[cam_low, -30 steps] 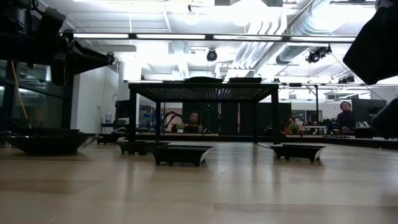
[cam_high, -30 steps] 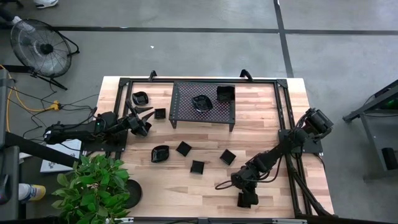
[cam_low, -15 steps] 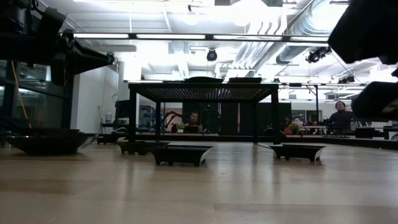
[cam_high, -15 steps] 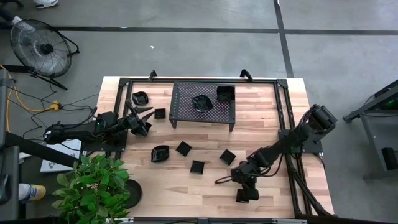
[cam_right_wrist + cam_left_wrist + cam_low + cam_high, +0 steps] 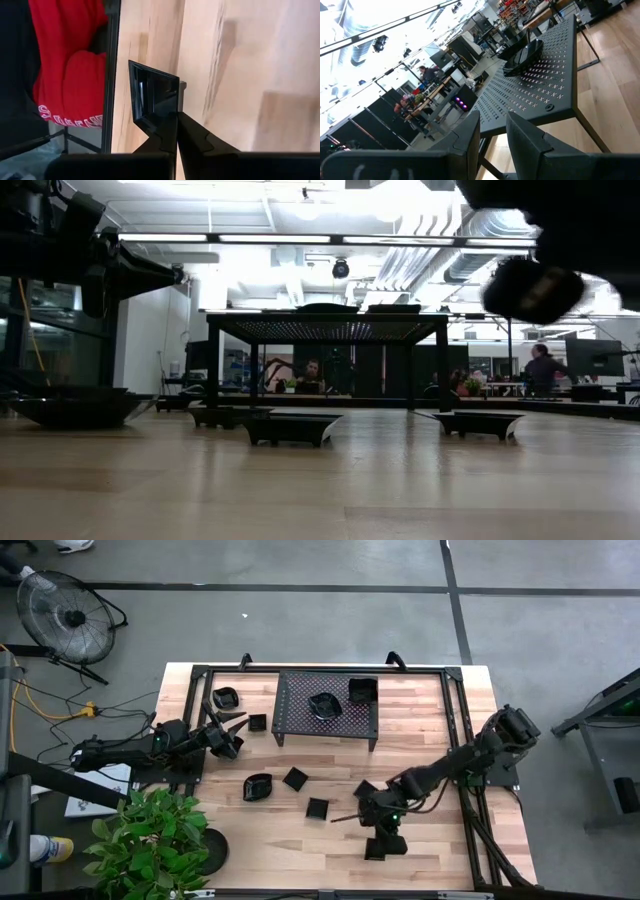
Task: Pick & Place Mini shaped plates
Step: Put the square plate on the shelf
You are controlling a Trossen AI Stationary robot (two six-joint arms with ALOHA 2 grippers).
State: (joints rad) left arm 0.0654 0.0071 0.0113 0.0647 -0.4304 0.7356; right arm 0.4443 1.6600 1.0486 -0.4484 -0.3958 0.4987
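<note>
Gripping a square mini plate (image 5: 152,97) by its rim, the right gripper (image 5: 375,843) hangs above the table's (image 5: 440,850) near edge, other plates (image 5: 317,807) lie mid-table, and farther off the left gripper (image 5: 233,728), fingers slightly parted and empty, waits beside the mesh rack (image 5: 300,720) holding two plates (image 5: 324,705).

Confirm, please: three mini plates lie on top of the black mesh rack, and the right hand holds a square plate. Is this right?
Not quite. The high view shows two plates on the mesh rack, not three: a scalloped plate and a square plate. The right hand does hold a square plate.
</note>
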